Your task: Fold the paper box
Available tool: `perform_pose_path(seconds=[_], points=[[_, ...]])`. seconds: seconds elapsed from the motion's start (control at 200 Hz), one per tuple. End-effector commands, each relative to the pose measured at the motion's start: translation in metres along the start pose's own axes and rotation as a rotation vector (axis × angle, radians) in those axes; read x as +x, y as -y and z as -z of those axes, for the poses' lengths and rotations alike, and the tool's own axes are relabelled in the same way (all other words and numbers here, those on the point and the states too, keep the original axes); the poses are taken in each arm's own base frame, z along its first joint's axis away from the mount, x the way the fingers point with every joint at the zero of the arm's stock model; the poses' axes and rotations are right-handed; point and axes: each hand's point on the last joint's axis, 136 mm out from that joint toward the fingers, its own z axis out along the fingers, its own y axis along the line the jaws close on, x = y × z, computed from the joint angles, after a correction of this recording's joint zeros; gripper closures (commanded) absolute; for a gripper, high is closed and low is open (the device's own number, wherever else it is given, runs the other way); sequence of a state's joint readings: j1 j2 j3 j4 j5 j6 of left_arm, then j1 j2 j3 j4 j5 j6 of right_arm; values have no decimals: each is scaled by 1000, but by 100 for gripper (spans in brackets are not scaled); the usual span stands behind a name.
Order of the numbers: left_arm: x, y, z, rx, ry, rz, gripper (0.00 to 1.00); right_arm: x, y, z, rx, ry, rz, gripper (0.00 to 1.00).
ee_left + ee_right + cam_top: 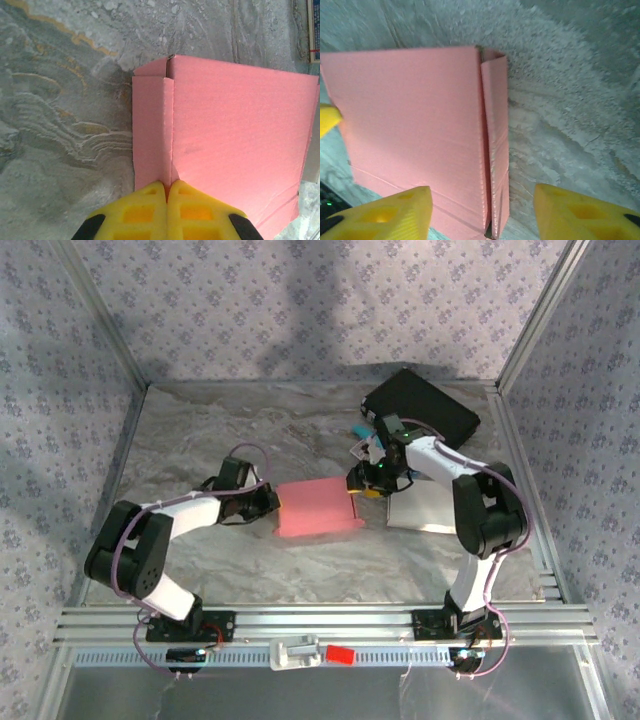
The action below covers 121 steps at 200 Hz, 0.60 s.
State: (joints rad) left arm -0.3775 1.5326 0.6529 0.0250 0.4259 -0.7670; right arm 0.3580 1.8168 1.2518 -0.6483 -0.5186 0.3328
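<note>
The pink paper box (pixel 318 508) lies flat in the middle of the table. My left gripper (pixel 272 502) is at its left edge. In the left wrist view the yellow fingers (pixel 150 205) are pressed together, and the seam between the box's narrow side flap (pixel 151 130) and its wide panel (pixel 240 140) runs into their tips. My right gripper (pixel 362 485) is at the box's right edge. Its fingers (pixel 395 212) stand wide apart with the box's narrow end flap (pixel 496 140) between them, untouched.
A black case (pixel 420 408) lies at the back right. A white flat sheet (pixel 425 508) rests under the right arm. A small blue item (pixel 358 430) is beside the case. Metal frame posts and patterned walls enclose the table, and a rail (pixel 320 625) runs along the near edge.
</note>
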Motion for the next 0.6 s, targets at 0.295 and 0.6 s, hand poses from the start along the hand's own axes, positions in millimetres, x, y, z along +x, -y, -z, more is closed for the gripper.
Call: perform_pose_path(seconds=[0.295, 0.6], points=[[19, -44, -1, -32, -42, 113, 100, 9, -32, -29, -312, -49, 37, 35], [21, -52, -1, -22, -49, 161, 100, 13, -63, -42, -430, -69, 8, 35]])
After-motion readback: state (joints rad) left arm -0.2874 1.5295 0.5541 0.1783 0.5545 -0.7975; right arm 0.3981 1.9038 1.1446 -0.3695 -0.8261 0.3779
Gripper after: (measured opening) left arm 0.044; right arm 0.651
